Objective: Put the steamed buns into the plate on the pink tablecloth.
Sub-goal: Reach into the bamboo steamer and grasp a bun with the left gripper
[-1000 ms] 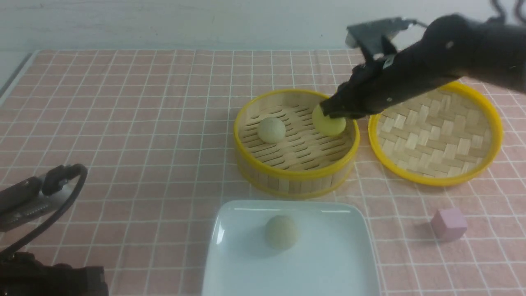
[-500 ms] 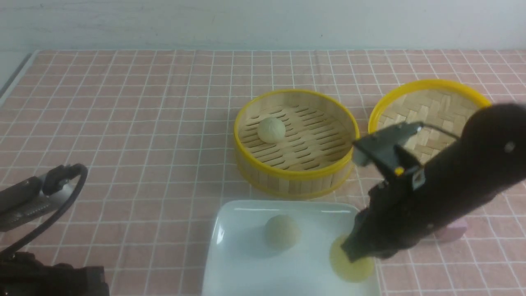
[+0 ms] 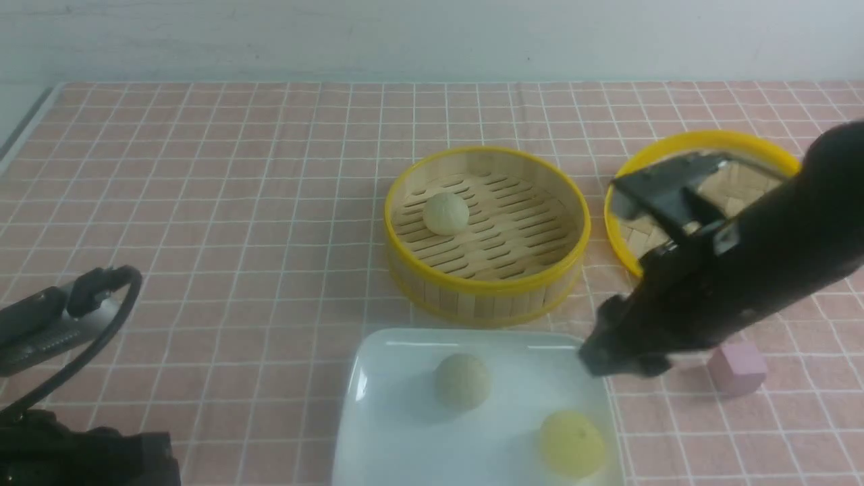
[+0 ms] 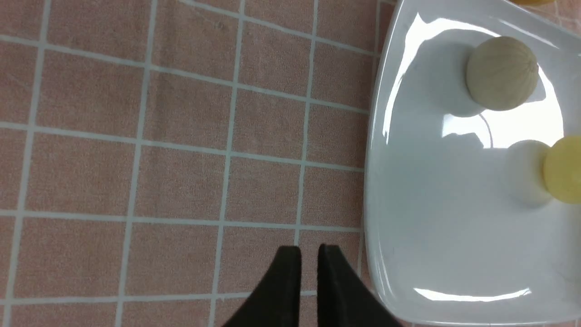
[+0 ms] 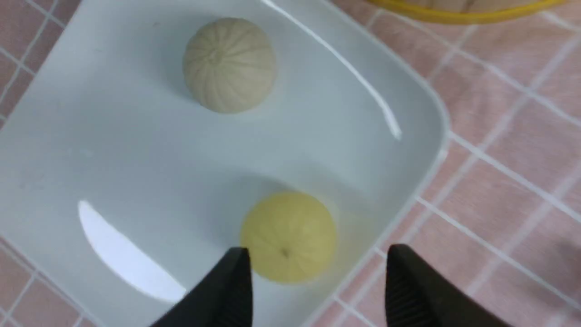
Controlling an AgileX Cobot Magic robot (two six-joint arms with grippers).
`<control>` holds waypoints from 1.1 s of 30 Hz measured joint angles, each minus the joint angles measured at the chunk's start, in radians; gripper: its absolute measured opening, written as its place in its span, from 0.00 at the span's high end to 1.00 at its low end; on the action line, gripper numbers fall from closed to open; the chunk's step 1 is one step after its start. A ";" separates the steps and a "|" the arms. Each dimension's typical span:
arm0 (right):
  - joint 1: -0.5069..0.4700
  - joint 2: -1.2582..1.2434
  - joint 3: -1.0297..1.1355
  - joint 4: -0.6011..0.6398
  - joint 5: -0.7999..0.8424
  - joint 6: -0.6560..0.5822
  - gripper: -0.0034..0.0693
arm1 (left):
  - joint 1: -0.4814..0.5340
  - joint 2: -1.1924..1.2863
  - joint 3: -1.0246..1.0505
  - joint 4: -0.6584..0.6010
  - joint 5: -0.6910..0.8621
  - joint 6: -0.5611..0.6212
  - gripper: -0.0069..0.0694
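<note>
1. The yellow-green bun (image 3: 571,444) lies on the plate (image 3: 405,439), in its near right corner, at the lower middle of the front view and close to the rim.
2. A beige bun (image 3: 462,381) sits on the same plate nearer the middle, up and left of the yellow-green one, and the two are apart. My right wrist view shows fine pleats on both.
3. The plate is white, glossy and square with rounded corners. It rests on the pink tablecloth (image 3: 202,202), whose thin white grid runs across the frame.
4. A second beige bun (image 3: 445,213) lies in the steamer basket (image 3: 486,293), on the left of its slatted floor. The basket stands just beyond the plate, at mid-frame.
5. My right gripper (image 3: 611,363) hangs over the plate's far right corner, up and right of the yellow-green bun and clear of it. In the wrist view its fingers (image 5: 408,281) are spread wide and hold nothing.
6. The woven lid (image 3: 702,138) lies beside the basket at the right of the frame, partly hidden by my right arm.
7. The pink cube (image 3: 737,368) sits on the cloth right of the plate, just below that arm.
8. My left gripper (image 4: 308,249) has its fingers nearly together, with only a thin slit between them and nothing in it. It is over bare cloth just beside the plate's edge.
</note>
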 joint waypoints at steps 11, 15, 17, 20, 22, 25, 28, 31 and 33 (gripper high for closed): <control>-0.214 -0.562 0.159 -0.114 0.183 0.023 0.97 | 0.000 0.173 -0.063 -0.076 -0.088 0.065 0.79; -0.215 -0.727 0.328 -0.113 0.048 0.023 0.97 | -0.012 0.297 -0.185 -0.130 -0.055 0.154 0.79; -0.215 -0.803 0.415 -0.114 -0.044 0.023 0.97 | -0.059 0.381 -0.297 -0.159 -0.032 0.204 0.79; -0.215 -0.865 0.512 -0.114 -0.141 0.023 0.97 | -0.169 0.499 -0.432 -0.164 -0.018 0.233 0.79; -0.215 -0.882 0.547 -0.114 -0.179 0.023 0.97 | -0.236 0.566 -0.505 -0.156 -0.012 0.243 0.79; -0.215 -0.887 0.567 -0.114 -0.214 0.023 0.96 | -0.333 0.691 -0.641 -0.125 0.002 0.242 0.79; -0.215 -0.887 0.569 -0.114 -0.224 0.023 0.96 | -0.380 0.808 -0.779 -0.084 0.025 0.200 0.78; -0.215 -0.887 0.569 -0.114 -0.228 0.023 0.96 | -0.392 0.942 -0.943 -0.004 0.055 0.095 0.75; -0.215 -0.887 0.569 -0.114 -0.230 0.023 0.95 | -0.392 1.029 -1.064 0.074 0.078 0.024 0.70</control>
